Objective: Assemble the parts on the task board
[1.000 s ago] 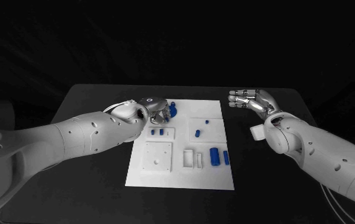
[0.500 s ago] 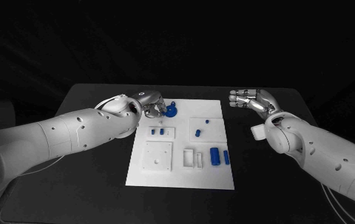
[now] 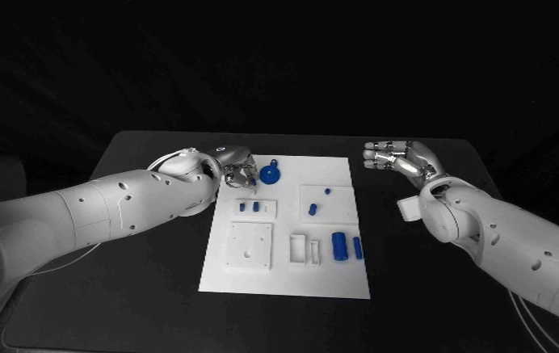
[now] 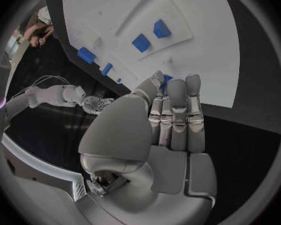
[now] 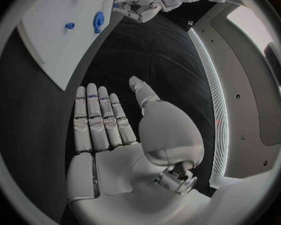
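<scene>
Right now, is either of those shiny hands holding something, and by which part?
Right hand holds nothing. Left hand is by the round blue part; a grip cannot be told.

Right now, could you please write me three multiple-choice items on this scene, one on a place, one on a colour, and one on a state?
1. Where is the left hand?
A. At the far left corner of the task board
B. At the board's near right corner
C. Off the table

2. What colour is the round part beside the left hand?
A. Red
B. Blue
C. Yellow

3. What state is the right hand in?
A. Gripping a part
B. Clenched shut
C. Open, holding nothing

Key:
1 A: the head view shows it over the board's far left corner.
2 B: it shows blue against the white board.
3 C: the right wrist view shows straight fingers and an empty palm over the table.
</scene>
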{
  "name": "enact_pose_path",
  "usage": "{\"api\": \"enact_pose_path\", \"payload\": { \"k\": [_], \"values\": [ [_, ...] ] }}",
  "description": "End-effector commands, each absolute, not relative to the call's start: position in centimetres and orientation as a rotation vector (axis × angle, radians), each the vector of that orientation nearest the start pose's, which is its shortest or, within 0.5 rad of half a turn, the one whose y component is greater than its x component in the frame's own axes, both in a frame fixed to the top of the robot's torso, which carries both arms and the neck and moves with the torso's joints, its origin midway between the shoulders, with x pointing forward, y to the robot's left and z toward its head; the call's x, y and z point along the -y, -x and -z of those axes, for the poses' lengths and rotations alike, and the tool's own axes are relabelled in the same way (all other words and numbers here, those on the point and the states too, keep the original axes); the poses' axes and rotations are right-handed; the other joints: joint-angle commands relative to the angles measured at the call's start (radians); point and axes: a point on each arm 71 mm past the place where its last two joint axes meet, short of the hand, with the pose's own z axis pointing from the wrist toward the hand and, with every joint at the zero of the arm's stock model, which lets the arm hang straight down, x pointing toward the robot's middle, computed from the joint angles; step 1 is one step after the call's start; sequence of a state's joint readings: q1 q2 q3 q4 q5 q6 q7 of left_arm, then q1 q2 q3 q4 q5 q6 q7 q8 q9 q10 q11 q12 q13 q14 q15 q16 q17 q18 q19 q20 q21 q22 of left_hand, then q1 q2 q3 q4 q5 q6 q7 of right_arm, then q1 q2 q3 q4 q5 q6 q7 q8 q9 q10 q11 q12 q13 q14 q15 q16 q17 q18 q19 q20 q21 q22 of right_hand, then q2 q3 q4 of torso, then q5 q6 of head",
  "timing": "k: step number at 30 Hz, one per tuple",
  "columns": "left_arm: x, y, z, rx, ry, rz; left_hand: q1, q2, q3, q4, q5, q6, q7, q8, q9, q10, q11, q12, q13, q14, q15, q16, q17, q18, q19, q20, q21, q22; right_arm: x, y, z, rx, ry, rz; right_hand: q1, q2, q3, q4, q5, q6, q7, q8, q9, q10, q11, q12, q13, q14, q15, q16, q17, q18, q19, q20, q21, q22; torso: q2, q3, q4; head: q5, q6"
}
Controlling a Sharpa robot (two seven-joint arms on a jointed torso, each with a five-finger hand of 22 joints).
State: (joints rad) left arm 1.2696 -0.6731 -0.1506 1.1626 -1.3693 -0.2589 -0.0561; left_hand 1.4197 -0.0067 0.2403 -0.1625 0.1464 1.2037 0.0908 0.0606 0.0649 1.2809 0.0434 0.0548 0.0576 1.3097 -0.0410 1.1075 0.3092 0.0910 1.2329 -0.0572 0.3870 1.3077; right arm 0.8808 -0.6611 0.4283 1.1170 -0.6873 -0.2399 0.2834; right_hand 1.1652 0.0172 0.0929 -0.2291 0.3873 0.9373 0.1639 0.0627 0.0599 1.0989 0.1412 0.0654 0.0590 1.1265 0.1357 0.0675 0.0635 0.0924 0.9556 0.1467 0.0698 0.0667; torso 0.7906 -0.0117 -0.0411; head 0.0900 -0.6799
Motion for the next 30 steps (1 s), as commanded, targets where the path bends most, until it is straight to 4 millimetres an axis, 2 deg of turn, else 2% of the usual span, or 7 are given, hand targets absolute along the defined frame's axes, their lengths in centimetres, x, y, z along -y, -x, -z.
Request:
{"api": "enact_pose_path", "payload": {
  "k": [1,30],
  "values": [
    [-22.2,-54.6,21.4,-1.803,-0.123,0.484,-0.004,-0.003,0.005,-0.002,-0.003,-0.004,0.004,0.002,0.001,0.0,0.002,0.004,0.001,0.007,0.002,0.0,0.001,0.009,-0.002,0.0,0.003,0.02,25.7,-54.0,22.6,-1.404,-0.814,-1.241,-0.003,0.001,0.006,0.0,0.005,-0.004,-0.001,-0.004,-0.001,-0.008,0.0,-0.004,-0.001,-0.006,-0.001,-0.004,-0.001,-0.009,-0.007,-0.003,0.001,-0.001,0.0,0.0005,-0.0009,0.001,0.0],
    [-22.3,-54.5,22.7,-1.842,-0.123,0.475,-0.001,-0.002,0.008,-0.005,0.0,-0.005,0.005,0.002,0.001,-0.001,0.003,0.004,0.001,0.007,0.002,-0.004,0.001,0.011,-0.005,0.0,0.009,0.02,25.7,-54.0,22.6,-1.404,-0.813,-1.242,-0.004,0.001,0.006,0.0,0.005,-0.004,-0.002,-0.004,-0.001,-0.008,0.0,-0.004,-0.001,-0.007,-0.001,-0.004,-0.002,-0.009,-0.007,-0.003,0.001,-0.001,0.0,0.0002,-0.0002,0.002,-0.002]
  ]
}}
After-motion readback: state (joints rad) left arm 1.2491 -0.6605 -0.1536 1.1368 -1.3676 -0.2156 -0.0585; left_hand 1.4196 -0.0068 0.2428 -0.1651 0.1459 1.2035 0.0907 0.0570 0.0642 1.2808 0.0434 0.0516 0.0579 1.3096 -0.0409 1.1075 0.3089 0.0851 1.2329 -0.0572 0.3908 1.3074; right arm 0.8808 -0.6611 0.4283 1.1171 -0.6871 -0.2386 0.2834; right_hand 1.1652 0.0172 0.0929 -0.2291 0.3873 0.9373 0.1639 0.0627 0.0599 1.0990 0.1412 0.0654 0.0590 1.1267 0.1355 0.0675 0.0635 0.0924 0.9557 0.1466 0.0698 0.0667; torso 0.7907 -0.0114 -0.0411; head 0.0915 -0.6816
